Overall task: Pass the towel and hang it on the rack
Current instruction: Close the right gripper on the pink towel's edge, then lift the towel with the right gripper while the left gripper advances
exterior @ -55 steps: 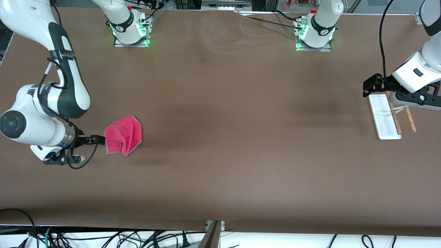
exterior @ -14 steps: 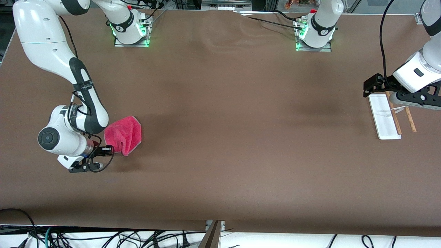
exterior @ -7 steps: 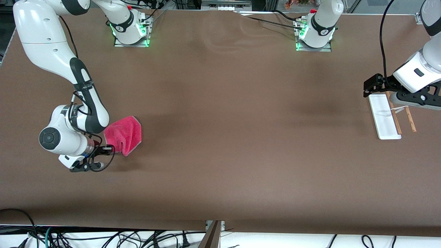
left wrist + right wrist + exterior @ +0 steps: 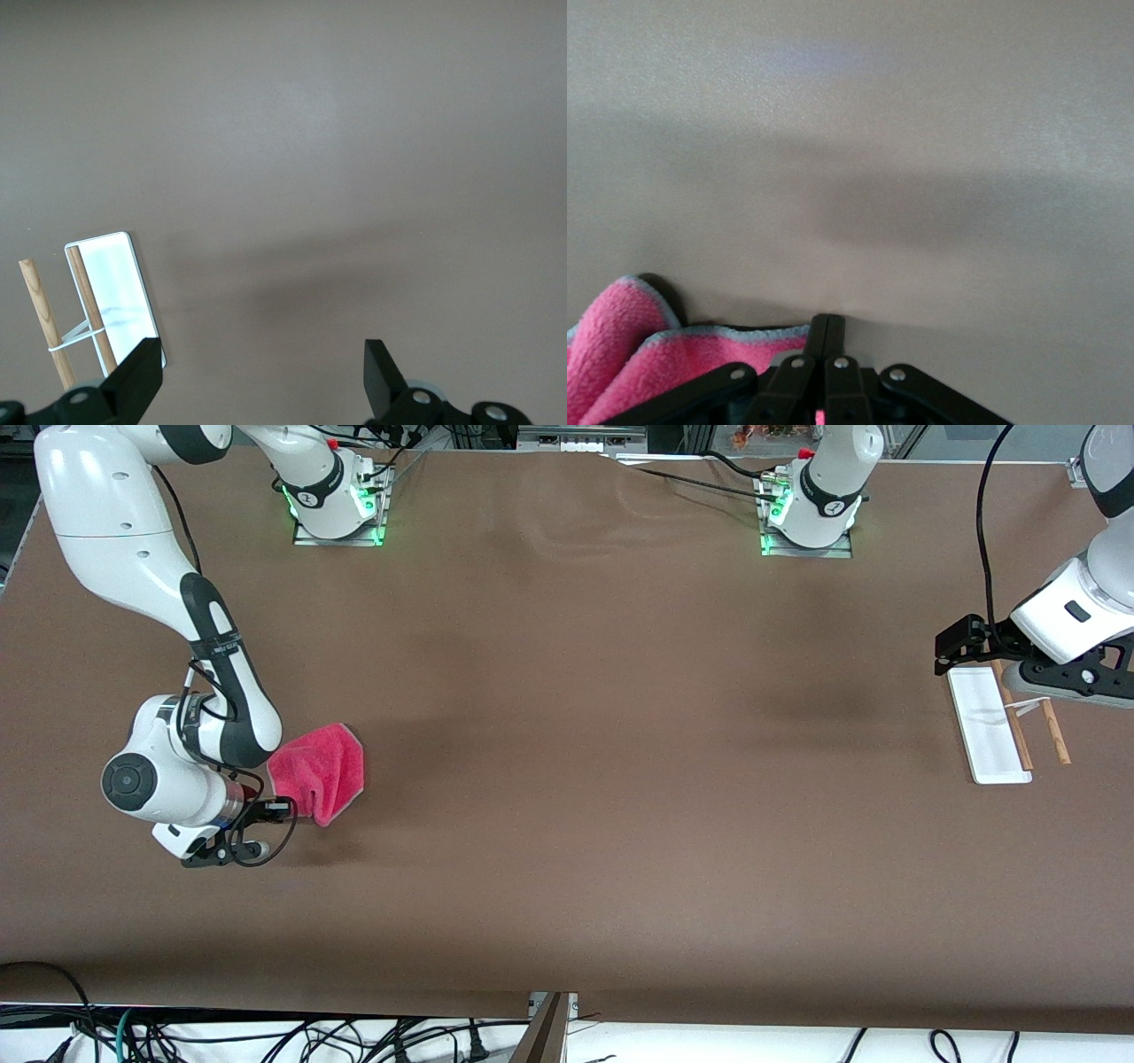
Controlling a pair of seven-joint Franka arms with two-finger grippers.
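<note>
Since four seconds ago your right arm has swung in, and its claw has gone from the towel's edge at about nine o'clock to its corner at about seven o'clock. Over the last second hardly anything has moved.

You can see the towel (image 4: 317, 772) lying bunched on the counter (image 4: 567, 824) at the right arm's end. It is pink and fluffy with a pale edge. Your right claw (image 4: 285, 809) is down at the towel's near corner. In the right wrist view its two fingers are pressed tight together, right at the towel's pale edge (image 4: 735, 334). It looks like they pinch the edge, but the towel is not lifted yet.

Now look well away, toward three o'clock from the towel. You will find the rack (image 4: 989, 724) at the left arm's end of the counter. Its two brown rods are bare. Nothing hangs on them.

Your left claw (image 4: 263, 376) hangs in the air over the rack and waits. Its fingers are spread wide with nothing between them.

So you are only at the start. I think the pinch is done. You still need to lift the towel, carry it to the middle, hand it to the left claw, and hang it on the rods.
</note>
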